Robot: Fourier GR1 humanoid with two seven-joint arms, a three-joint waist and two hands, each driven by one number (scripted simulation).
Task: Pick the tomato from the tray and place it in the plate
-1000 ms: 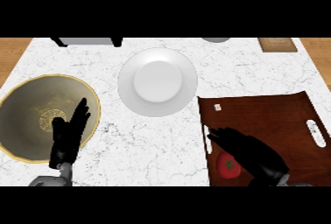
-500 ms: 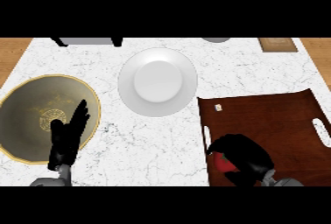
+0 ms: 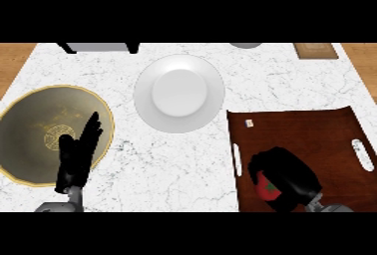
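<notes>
Change since earlier frame: your right hand (image 3: 283, 174) has come down over the tomato (image 3: 267, 188), and its fingers now curl round it; half a second ago they were only closing in.
Right hand: fingers wrapped about the tomato, which shows as a red patch with a green stalk at the hand's left side.
Tomato position: on or just above the tray (image 3: 309, 129), near corner; you cannot tell from this view whether it has lifted.
Left hand: open, fingers straight, resting over the near rim of the gold-rimmed dish (image 3: 44, 119) at the left. Idle.
Progress: grasp appears made. In my judgement, lift, carry and release are all outstanding.
Plate: white plate (image 3: 179, 92) lies further off, left of the tray, bare.
Path: bare tabletop (image 3: 169, 159) between tray and plate; the tray's near-left edge is the only thing to clear.
Far edge: a grey object (image 3: 99, 47), a small wooden block (image 3: 315, 50); both well apart from the route.
</notes>
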